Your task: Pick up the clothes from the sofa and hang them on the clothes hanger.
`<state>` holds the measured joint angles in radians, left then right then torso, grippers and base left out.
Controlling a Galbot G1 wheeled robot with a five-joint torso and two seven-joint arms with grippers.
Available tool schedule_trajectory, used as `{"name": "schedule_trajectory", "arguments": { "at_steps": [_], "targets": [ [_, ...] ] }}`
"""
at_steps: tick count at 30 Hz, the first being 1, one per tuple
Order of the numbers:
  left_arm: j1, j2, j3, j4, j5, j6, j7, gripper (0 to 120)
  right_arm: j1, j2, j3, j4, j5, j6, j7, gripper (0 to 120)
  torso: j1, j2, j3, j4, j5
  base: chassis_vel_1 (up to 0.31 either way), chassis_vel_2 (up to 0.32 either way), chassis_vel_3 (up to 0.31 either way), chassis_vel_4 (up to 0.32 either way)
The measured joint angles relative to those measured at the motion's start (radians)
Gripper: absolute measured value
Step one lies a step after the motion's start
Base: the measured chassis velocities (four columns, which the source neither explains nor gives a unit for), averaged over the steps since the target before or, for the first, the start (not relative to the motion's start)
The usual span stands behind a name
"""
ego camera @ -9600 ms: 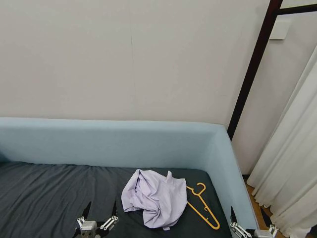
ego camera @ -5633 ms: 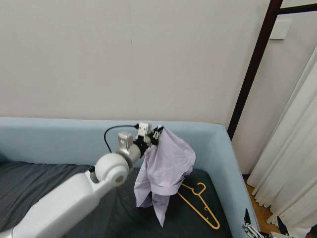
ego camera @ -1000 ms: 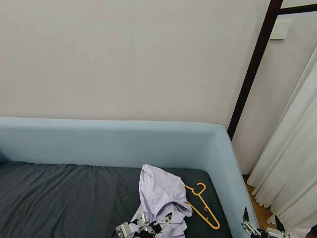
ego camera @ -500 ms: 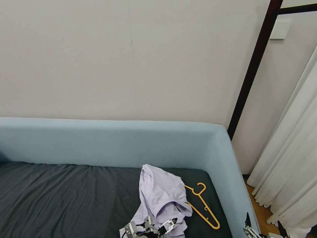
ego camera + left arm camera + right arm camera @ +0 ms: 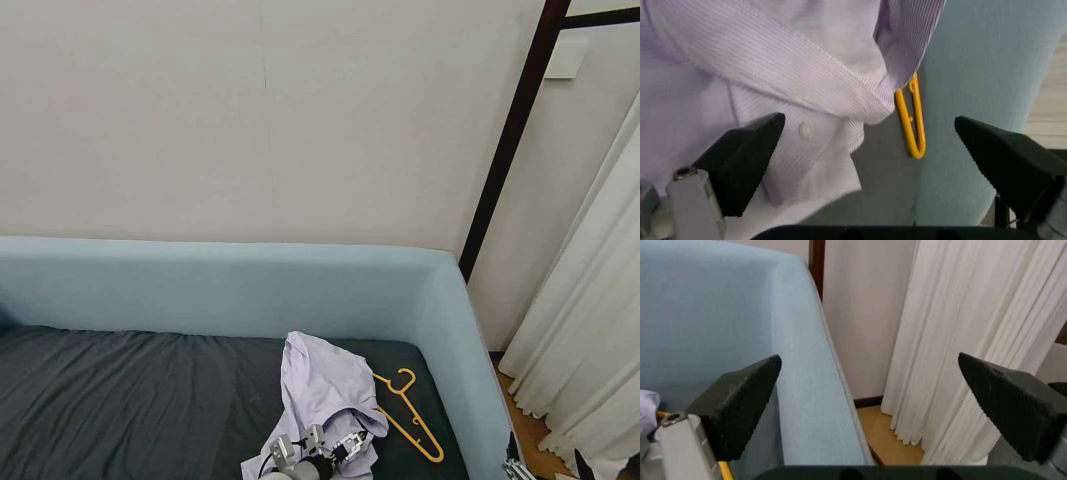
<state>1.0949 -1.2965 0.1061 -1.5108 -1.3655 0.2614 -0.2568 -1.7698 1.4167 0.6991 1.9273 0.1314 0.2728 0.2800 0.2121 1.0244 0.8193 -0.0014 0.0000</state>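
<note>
The shirt (image 5: 325, 385) lies on the sofa (image 5: 220, 290) — hanger (image 5: 410, 415) at its right edge, curtain (image 5: 590, 330) farther right.

A plain off-white wall (image 5: 250, 120) rises behind the sofa (image 5: 220, 290), with a faint vertical seam (image 5: 265, 90) running down it. The sofa has a pale blue back and right arm, and a dark grey, slightly creased seat (image 5: 110, 400). Just beyond the arm a dark post (image 5: 505, 150) rises at a slant in the head view and meets a dark crossbar (image 5: 605, 17) at the top. A small white plate (image 5: 565, 58) sits on the wall just under the crossbar. A white curtain (image 5: 590, 330) hangs in long folds at the far right, down to a wooden floor (image 5: 518, 415). A dark skirting (image 5: 867, 401) runs along the foot of the wall between sofa and curtain. The light is soft and even.
</note>
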Motion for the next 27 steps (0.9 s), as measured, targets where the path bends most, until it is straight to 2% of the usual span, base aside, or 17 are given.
{"name": "schedule_trajectory", "arguments": {
  "at_steps": [3,8,13,18,27],
  "targets": [
    [0.03,-0.007,0.01,-0.024,0.0,-0.001,-0.026,100,0.0,0.0,-0.004,0.005,-0.002,-0.002,0.0,100,0.0,0.0,0.0,-0.0001,0.0,0.0,0.0,0.0,0.0],
    [0.043,-0.026,-0.009,-0.018,0.002,-0.002,-0.026,100,0.0,0.004,-0.004,0.008,-0.003,-0.004,0.0,100,0.0,0.0,0.0,0.0,0.0,0.0,0.0,0.0,0.0],
    [-0.017,-0.069,-0.019,0.109,0.027,-0.005,0.011,100,-0.004,0.002,-0.002,0.006,-0.007,-0.004,0.0,100,0.0,0.0,0.0,-0.0002,0.0,0.0,0.0,0.0,0.0],
    [-0.042,-0.097,-0.02,0.159,0.047,-0.011,0.035,100,-0.013,0.008,-0.003,0.006,-0.013,-0.003,0.0,100,0.0,0.0,0.0,-0.0002,0.0,0.0,0.0,0.0,0.0],
    [-0.055,-0.1,-0.025,0.133,0.065,-0.02,0.043,100,-0.009,0.012,-0.014,0.001,-0.02,-0.002,0.0,100,0.0,0.0,0.0,-0.0001,0.0,0.0,0.0,0.0,0.0]
  ]
}}
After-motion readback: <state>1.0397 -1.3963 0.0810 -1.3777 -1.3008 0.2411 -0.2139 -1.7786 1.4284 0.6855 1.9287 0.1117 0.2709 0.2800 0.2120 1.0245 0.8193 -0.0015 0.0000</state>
